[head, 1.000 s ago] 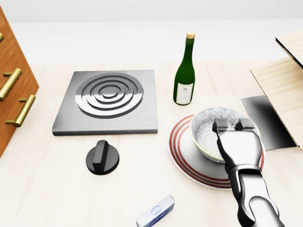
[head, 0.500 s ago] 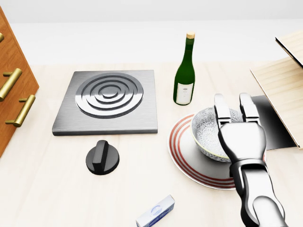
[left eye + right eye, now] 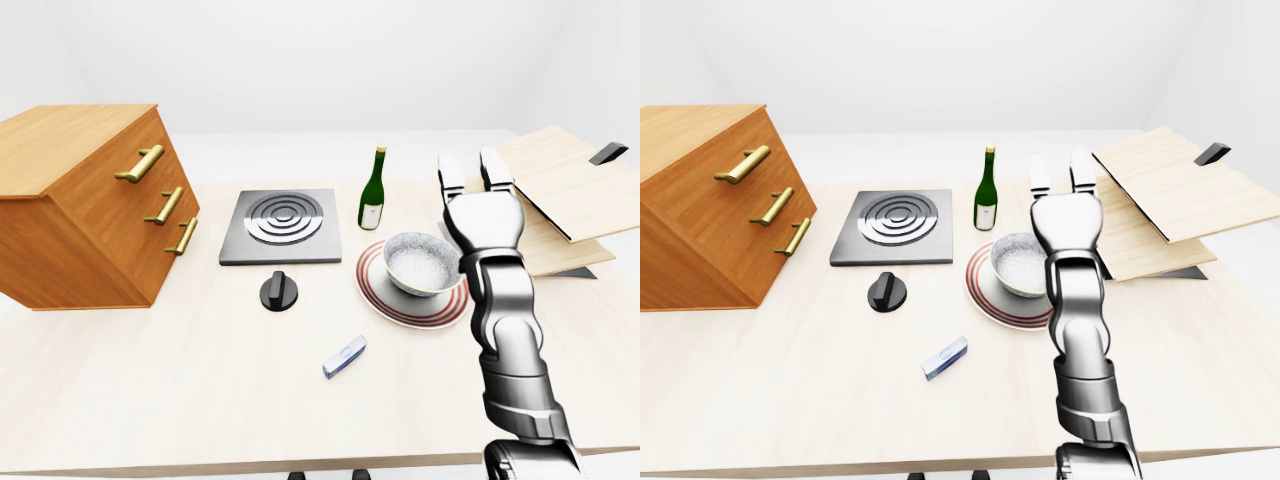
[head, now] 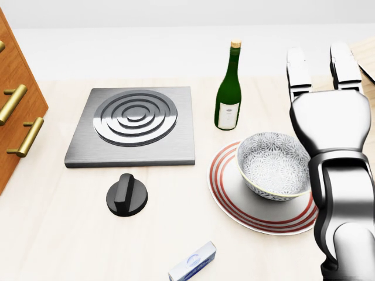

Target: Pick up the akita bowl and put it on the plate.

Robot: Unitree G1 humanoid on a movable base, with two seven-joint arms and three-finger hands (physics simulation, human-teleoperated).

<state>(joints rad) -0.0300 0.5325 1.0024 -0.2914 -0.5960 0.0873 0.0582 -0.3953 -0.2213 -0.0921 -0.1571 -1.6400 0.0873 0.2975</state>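
Note:
The akita bowl (image 4: 273, 165), white with a grey flower pattern, sits upright on the red-ringed white plate (image 4: 229, 193) at the head view's lower right. My right hand (image 4: 319, 64) hovers above and to the right of the bowl, fingers straight and open, holding nothing. Its white forearm covers the plate's right edge in the head view. In the left-eye view the bowl (image 3: 420, 264) rests on the plate (image 3: 374, 285) with the right hand (image 3: 474, 172) raised clear of it. No left hand shows in any view.
A green wine bottle (image 4: 228, 88) stands just above the plate. A grey stove plate (image 4: 135, 125) and a black knob (image 4: 126, 195) lie left of it. A small blue-white box (image 4: 193, 261) lies near the bottom edge. A wooden drawer cabinet (image 3: 85, 205) stands left, wooden boards (image 3: 560, 200) right.
My right hand let go of the bowl's rim, opened its fingers and rose up and to the right. The bowl stayed on the plate.

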